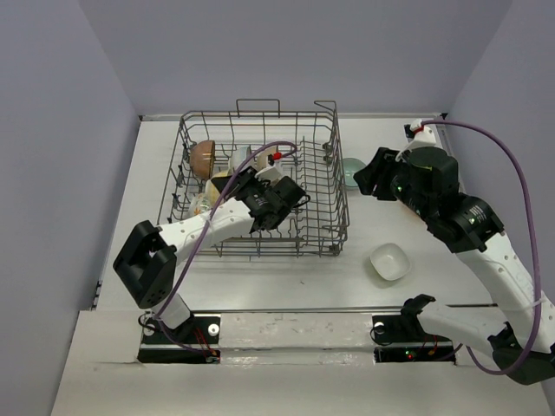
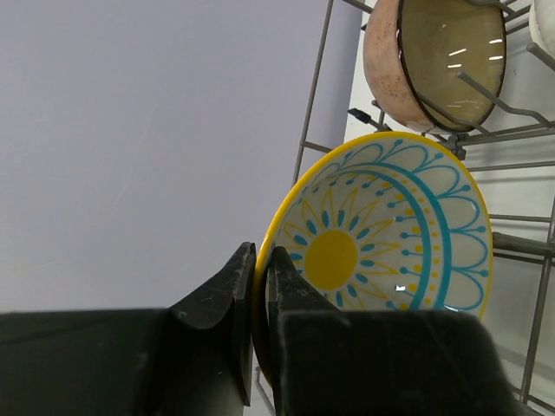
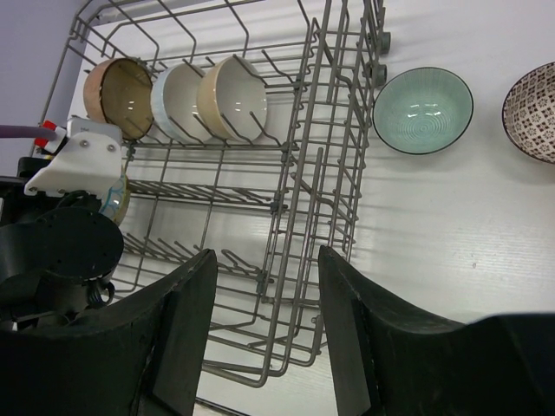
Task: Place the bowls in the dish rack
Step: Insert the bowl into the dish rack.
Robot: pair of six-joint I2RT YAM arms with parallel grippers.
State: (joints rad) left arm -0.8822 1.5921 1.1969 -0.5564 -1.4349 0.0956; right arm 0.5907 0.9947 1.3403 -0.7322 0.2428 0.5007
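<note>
Left wrist view: the left gripper [image 2: 262, 260] has its jaws nipped tight on the rim of the yellow-rimmed bowl [image 2: 381, 234], on edge inside the dish rack [image 1: 325, 191], beside a brown bowl [image 2: 434, 61]. The right gripper [image 3: 267, 256] hangs part-open and empty above the rack; a teal bowl [image 3: 422, 110] sits just outside.

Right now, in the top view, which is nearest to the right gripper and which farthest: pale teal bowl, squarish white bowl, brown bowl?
1. pale teal bowl, right beside the right gripper, outside the dish rack.
2. squarish white bowl, on the table, near side.
3. brown bowl, inside the rack, far left.
</note>
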